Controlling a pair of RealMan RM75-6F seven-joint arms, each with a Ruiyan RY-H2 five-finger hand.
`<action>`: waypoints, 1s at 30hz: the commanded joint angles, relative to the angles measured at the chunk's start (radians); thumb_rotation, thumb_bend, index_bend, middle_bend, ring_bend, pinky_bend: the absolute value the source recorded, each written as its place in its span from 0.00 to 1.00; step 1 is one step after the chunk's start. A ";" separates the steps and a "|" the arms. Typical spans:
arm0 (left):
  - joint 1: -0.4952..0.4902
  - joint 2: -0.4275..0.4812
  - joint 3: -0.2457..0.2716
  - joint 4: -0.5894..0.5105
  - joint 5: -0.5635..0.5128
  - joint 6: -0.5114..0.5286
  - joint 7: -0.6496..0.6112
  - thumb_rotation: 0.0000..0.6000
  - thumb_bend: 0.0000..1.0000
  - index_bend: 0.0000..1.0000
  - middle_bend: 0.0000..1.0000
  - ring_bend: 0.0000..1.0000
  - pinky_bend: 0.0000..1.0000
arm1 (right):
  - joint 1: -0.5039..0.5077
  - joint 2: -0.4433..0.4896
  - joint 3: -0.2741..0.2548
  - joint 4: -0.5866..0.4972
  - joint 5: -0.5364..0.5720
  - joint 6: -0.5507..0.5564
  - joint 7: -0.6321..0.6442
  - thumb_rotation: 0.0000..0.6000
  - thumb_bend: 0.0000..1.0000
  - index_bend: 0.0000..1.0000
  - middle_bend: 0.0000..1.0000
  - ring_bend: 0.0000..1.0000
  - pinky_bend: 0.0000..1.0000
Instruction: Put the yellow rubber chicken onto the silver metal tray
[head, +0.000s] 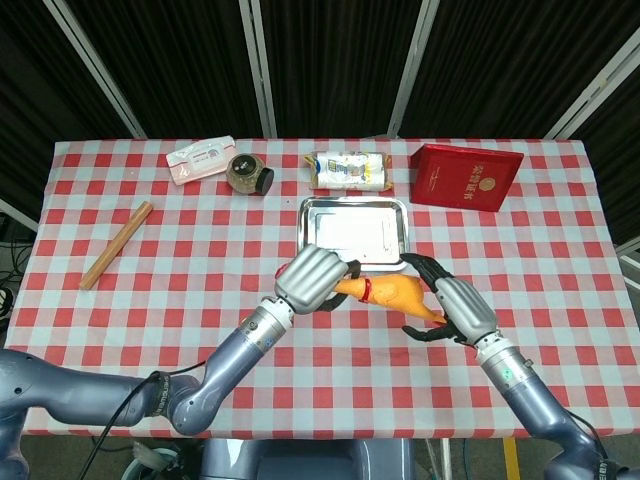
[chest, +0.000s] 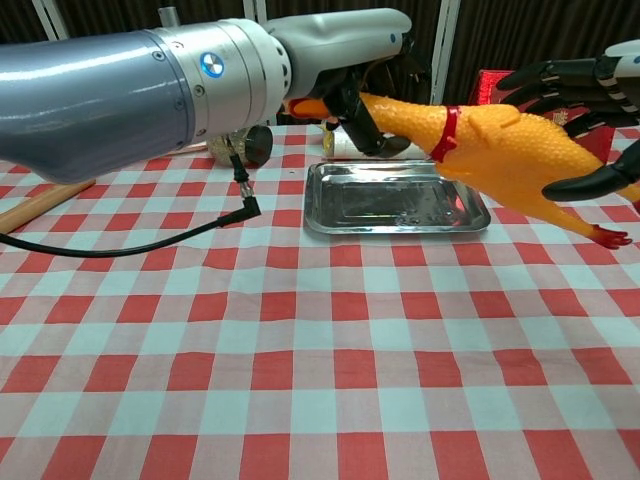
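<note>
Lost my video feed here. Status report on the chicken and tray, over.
Left robot hand holds yellow rubber chicken by the neck, airborne. Right robot hand open around its tail end. Silver metal tray bare, chicken and left hand hanging over its near edge.

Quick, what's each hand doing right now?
Left hand: holds the yellow rubber chicken by its neck.
Right hand: fingers spread around the chicken's rear, grip cannot be told.

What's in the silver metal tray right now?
The silver metal tray looks empty in the chest view. The yellow rubber chicken, held by the left hand, hangs above its right rim. In the head view, chicken and hand cover the near edge.
</note>
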 joint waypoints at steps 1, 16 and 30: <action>-0.015 -0.013 -0.004 -0.007 -0.014 0.013 0.018 1.00 0.83 0.66 0.70 0.59 0.64 | 0.011 -0.015 0.007 0.012 0.027 -0.007 -0.016 1.00 0.24 0.00 0.07 0.02 0.18; -0.057 -0.036 0.006 -0.026 -0.070 0.049 0.061 1.00 0.83 0.66 0.70 0.59 0.64 | 0.048 -0.051 0.027 0.048 0.125 -0.031 -0.065 1.00 0.24 0.19 0.22 0.22 0.33; -0.063 -0.016 0.035 -0.055 -0.058 0.051 0.043 1.00 0.82 0.66 0.70 0.59 0.64 | 0.062 -0.080 0.040 0.108 0.169 -0.029 -0.078 1.00 0.24 0.97 0.80 0.82 0.92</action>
